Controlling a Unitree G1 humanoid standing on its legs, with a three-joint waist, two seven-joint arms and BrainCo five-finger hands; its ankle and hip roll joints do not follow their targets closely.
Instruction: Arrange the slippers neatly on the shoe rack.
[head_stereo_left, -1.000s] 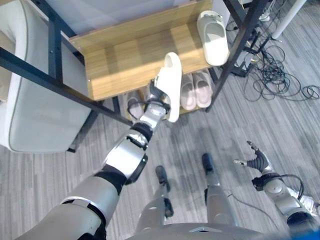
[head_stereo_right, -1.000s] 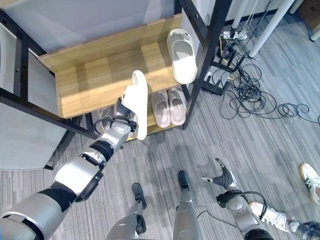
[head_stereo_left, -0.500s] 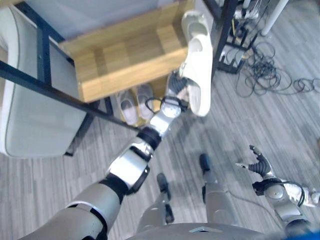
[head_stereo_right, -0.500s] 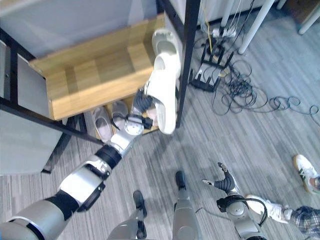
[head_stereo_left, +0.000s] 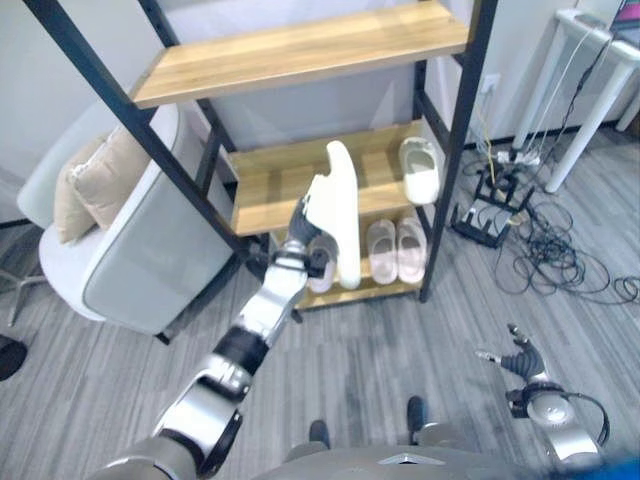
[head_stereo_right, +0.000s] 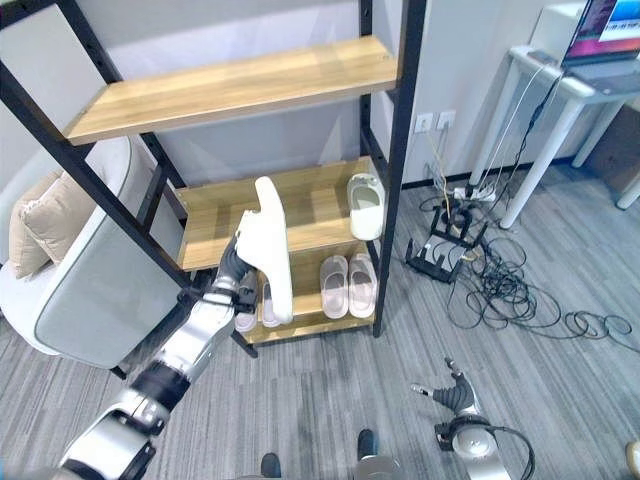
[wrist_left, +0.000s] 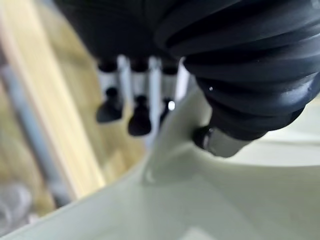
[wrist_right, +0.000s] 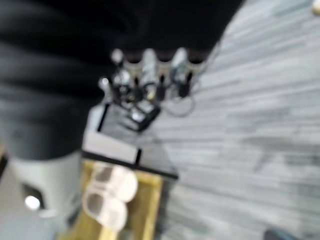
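The shoe rack (head_stereo_left: 300, 55) of black frame and wooden shelves stands beside a grey armchair (head_stereo_left: 130, 250). On its middle shelf, near the right edge, lies one cream slipper (head_stereo_left: 418, 170); a pale pair (head_stereo_left: 393, 248) sits on the bottom shelf toward its right edge. The left hand (head_stereo_left: 305, 245) grasps a second cream slipper (head_stereo_left: 343, 215), upright before the rack's front edge. The right hand (head_stereo_left: 515, 355) hangs low over the floor, fingers spread and released

There is no text, label, number or sign that can be read on any thing in these views.
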